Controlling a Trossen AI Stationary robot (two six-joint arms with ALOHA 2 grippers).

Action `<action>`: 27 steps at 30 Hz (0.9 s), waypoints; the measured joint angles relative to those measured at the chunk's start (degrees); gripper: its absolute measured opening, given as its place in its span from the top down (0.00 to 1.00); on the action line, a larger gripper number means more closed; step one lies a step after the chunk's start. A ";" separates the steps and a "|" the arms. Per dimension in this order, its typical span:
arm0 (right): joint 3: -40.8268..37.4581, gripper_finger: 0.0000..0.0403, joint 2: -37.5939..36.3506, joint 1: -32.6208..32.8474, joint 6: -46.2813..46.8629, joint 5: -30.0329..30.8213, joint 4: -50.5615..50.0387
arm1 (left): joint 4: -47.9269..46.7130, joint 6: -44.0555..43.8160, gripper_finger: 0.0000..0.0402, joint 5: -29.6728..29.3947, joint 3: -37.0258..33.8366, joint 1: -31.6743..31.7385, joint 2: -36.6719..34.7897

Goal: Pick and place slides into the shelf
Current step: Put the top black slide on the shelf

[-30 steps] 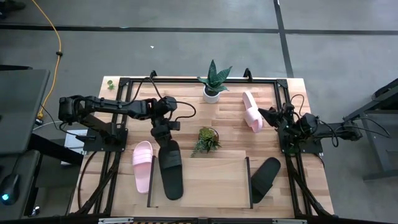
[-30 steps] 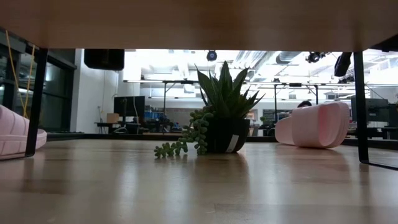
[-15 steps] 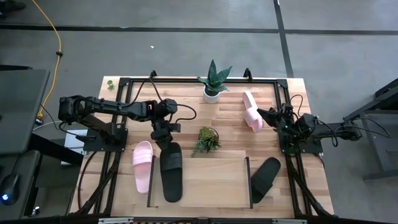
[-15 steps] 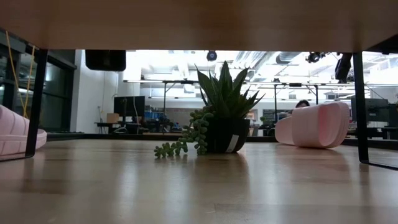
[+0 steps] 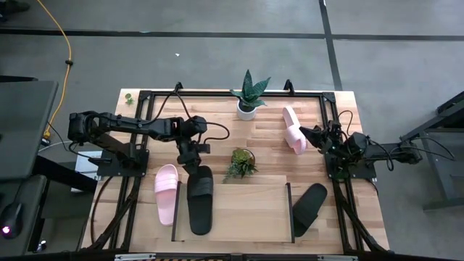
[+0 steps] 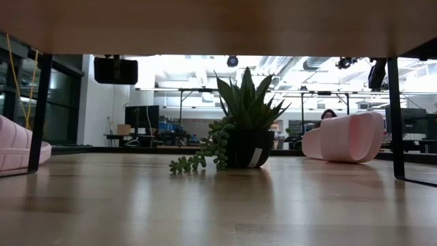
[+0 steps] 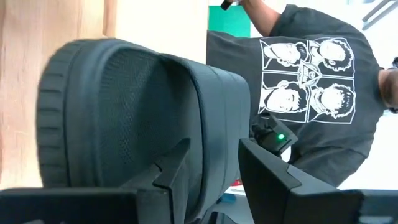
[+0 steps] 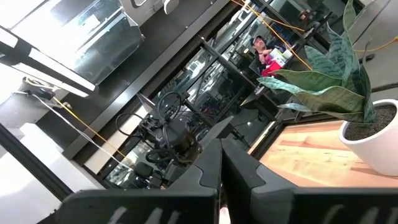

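One black slide (image 5: 200, 204) lies lengthwise over the left part of the shelf (image 5: 243, 210). My left gripper (image 5: 191, 161) is shut on the slide's far end. A pink slide (image 5: 166, 193) lies on the table just outside the shelf's left side panel (image 5: 175, 214). The other black slide (image 5: 310, 208) lies outside the right panel. A second pink slide (image 5: 293, 129) lies on its side at the far right, beside my right gripper (image 5: 309, 133). That gripper (image 8: 221, 149) is shut on nothing. My left gripper pinches the far end of the black slide (image 7: 217, 134) between its two fingers, one finger (image 7: 171, 165) on each face of a thin wall. The fingers come almost level from the table's far left and lie along the slide. Whether the slide rests on the shelf board does not show.
A potted plant in a white pot (image 5: 249, 96) stands at the far middle. A small trailing plant (image 5: 241, 163) stands just beyond the shelf's far edge. A person in a dark printed T-shirt (image 7: 311, 81) stands beyond the table's near edge.
My left gripper has turned a little in place. The black slide's near end has swung slightly toward the table's left, so the slide now runs more in line with the shelf's side panels. Its far end has stayed at the gripper.
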 joint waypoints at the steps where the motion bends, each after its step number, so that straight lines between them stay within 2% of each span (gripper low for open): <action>1: 0.00 1.00 0.00 -0.02 0.00 0.00 0.00 | 0.00 0.04 0.70 -0.13 0.00 0.00 0.00; 20: 0.00 1.00 0.00 0.00 0.00 0.13 0.00 | 0.55 0.48 0.70 -1.62 0.00 0.15 -0.04; 27: 0.00 1.00 0.00 0.00 0.00 0.09 -0.02 | 0.44 0.48 0.70 -2.69 0.00 4.54 -2.26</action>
